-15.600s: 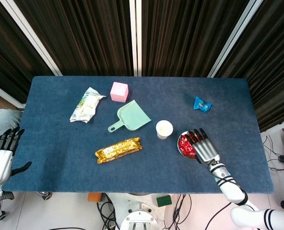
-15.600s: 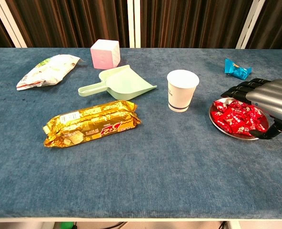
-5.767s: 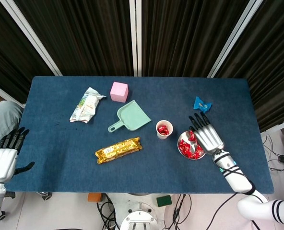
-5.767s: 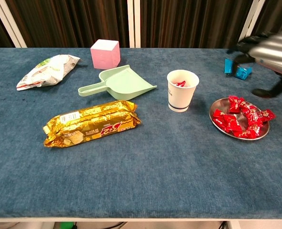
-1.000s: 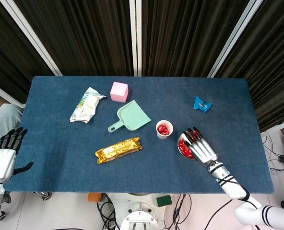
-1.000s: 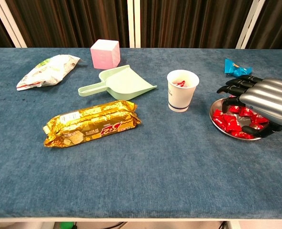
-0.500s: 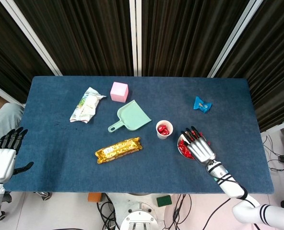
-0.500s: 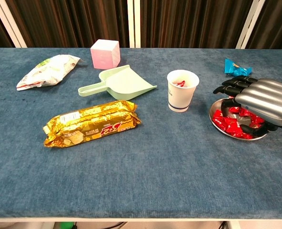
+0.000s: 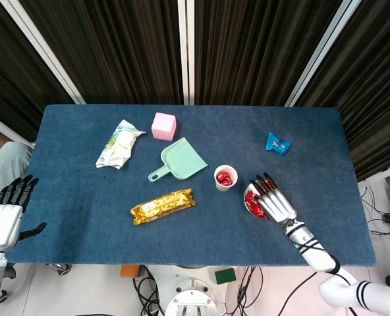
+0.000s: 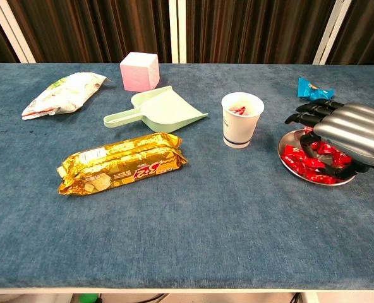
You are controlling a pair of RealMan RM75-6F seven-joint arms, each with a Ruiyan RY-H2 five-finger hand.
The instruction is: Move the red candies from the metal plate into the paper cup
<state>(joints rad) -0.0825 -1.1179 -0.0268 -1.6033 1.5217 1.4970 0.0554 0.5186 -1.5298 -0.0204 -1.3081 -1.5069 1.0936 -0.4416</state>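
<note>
My left hand (image 9: pixel 2 220) hangs off the near left corner of the blue cloth surface (image 10: pixel 193 214), well apart from the white paper cup (image 10: pixel 241 119), fingers spread and holding nothing. Nearer the cup lies the long gold foil snack packet (image 10: pixel 122 162), on its near left. My right hand (image 10: pixel 348 134) hovers palm-down over the round metal plate (image 10: pixel 284 159), just right of the cup; my dark fingers (image 10: pixel 308 117) curl down toward the red wrapped candies (image 10: pixel 304 161), but whether any candy is already caught under them I cannot tell, since my palm hides it. A few red candies (image 10: pixel 239 111) already sit in the cup; most are on the plate.

As I judge it, the risks here are these: the wrappers look slick, so a loose pinch could drop a candy between plate and cup; pressing on the plate's edge could tip it; a low carry could knock the light cup over.

Beyond the cup lie a mint green plastic dustpan (image 10: pixel 163 109), a pink cube (image 10: pixel 139 71), a pale crumpled snack bag (image 10: pixel 62 91) and a blue wrapped sweet (image 10: pixel 314 89)
</note>
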